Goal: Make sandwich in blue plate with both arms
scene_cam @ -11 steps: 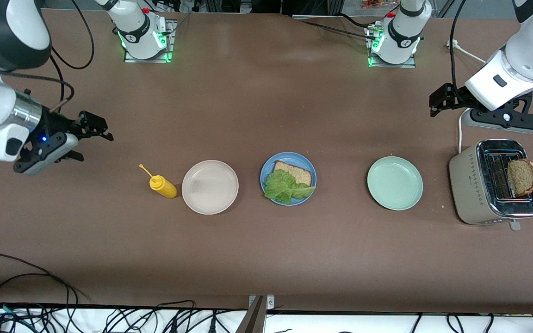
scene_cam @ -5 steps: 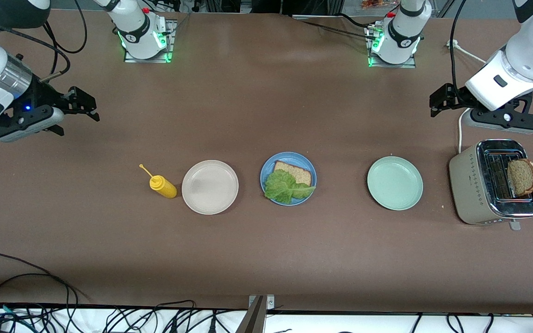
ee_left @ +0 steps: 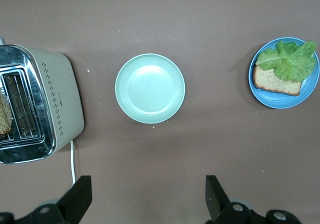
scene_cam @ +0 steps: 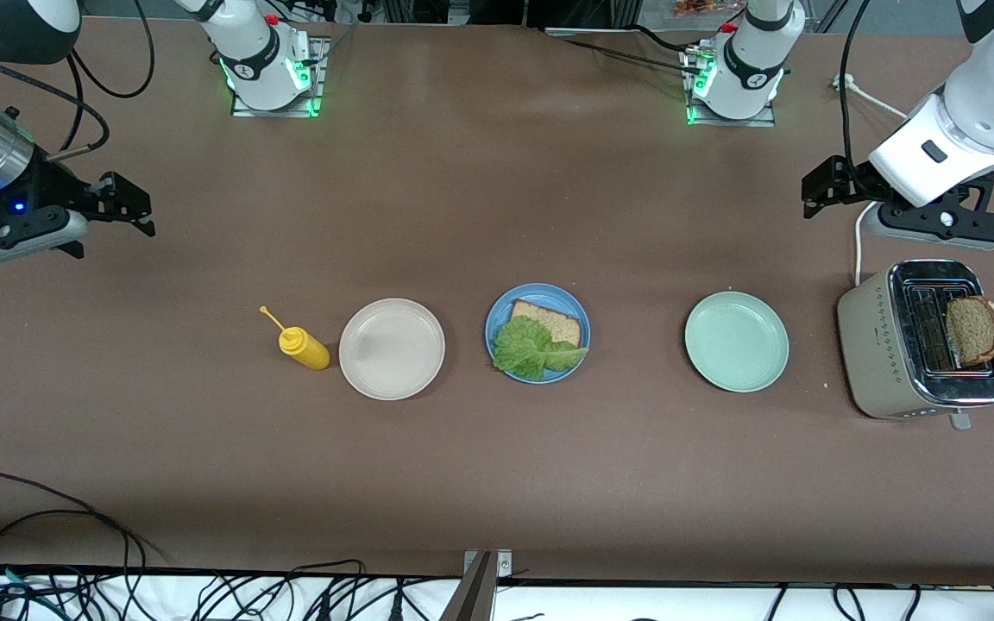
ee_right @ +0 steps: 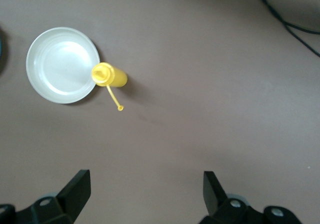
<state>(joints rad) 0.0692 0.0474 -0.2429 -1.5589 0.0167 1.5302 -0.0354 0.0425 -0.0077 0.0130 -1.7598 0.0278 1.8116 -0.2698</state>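
The blue plate (scene_cam: pixel 500 317) sits mid-table and holds one slice of brown bread (scene_cam: pixel 552 320) with a ruffled lettuce leaf (scene_cam: pixel 533 348) lying partly over it. The left wrist view shows the same blue plate (ee_left: pixel 287 100), bread (ee_left: pixel 272 80) and lettuce (ee_left: pixel 290 60). A second bread slice (scene_cam: pixel 974 329) stands in the toaster (scene_cam: pixel 881 345). My left gripper (scene_cam: pixel 810 197) hangs open over bare table beside the toaster, with nothing between its fingers (ee_left: pixel 80 196). My right gripper (scene_cam: pixel 141 211) hangs open and empty over the right arm's end of the table.
A pale green plate (scene_cam: pixel 737 341) lies between the blue plate and the toaster. A beige plate (scene_cam: pixel 392 348) and a yellow mustard bottle (scene_cam: pixel 303 347) lie toward the right arm's end. The toaster's white cord (scene_cam: pixel 858 233) runs under the left gripper. Cables hang along the table's near edge.
The right gripper has drawn back toward its own end of the table, away from the mustard bottle. The left arm has stayed put.
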